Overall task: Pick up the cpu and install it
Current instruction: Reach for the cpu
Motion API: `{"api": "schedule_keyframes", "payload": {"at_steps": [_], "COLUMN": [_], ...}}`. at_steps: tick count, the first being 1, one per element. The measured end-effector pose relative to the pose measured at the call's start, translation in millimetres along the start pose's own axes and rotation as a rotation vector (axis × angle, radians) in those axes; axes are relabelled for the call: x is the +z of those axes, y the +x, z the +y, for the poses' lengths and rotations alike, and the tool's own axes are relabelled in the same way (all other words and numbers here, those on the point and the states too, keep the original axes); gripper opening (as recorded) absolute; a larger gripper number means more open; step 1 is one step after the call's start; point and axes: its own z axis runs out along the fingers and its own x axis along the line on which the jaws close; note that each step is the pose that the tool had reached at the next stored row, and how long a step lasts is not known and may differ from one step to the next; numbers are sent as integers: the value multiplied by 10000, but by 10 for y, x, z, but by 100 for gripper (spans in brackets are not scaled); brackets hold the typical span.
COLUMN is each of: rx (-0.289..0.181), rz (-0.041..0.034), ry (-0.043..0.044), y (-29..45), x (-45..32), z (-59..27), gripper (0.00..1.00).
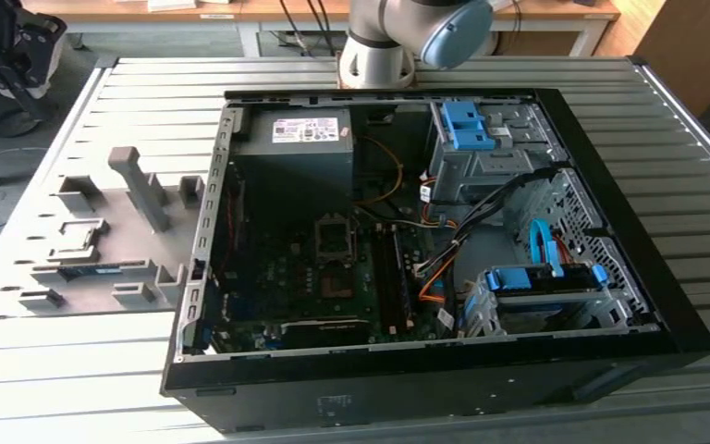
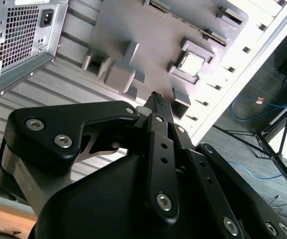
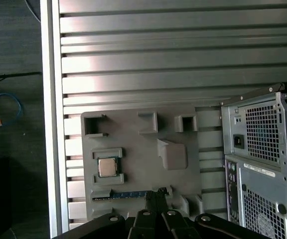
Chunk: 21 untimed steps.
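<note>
A ribbed metal table (image 1: 108, 370) carries a grey tray (image 1: 47, 217) and, just beside it on the exterior view's right, an open case (image 1: 442, 375). Behind the table are a floor with loose cables and some wooden furniture.

In both wrist views the gripper (image 2: 156, 95) (image 3: 156, 192) has its jaws drawn together to a single narrow tip, with nothing between them. It hangs over the tray (image 3: 133, 127), away from the edge where a memory stick (image 3: 123, 194) lies in its slot. It stands well above the tray.

The cpu (image 3: 107, 167) lies flat in its own square cradle on the tray, silver face up, apart from the tip and untouched. The second wrist view also shows the cpu (image 2: 191, 63) seated in that cradle, beyond the tip. A raised block (image 3: 172, 153) stands on the tray near the cradle.

The case's vented rear wall (image 3: 263, 149) stands just beside the tray. Inside the case, in the exterior view, a dark square socket (image 1: 334, 236) sits on the board. The arm's base (image 1: 380, 55) rises at the far edge of the table.
</note>
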Motion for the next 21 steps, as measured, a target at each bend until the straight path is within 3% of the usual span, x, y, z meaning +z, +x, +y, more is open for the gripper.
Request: {"api": "schedule_keyframes", "payload": {"at_steps": [11,21], "rx": [1,0], "rz": [0,0], "ry": [1,4], "y": [164,211], "x": [5,102], "z": [-12,-12], "gripper": [10,10]}}
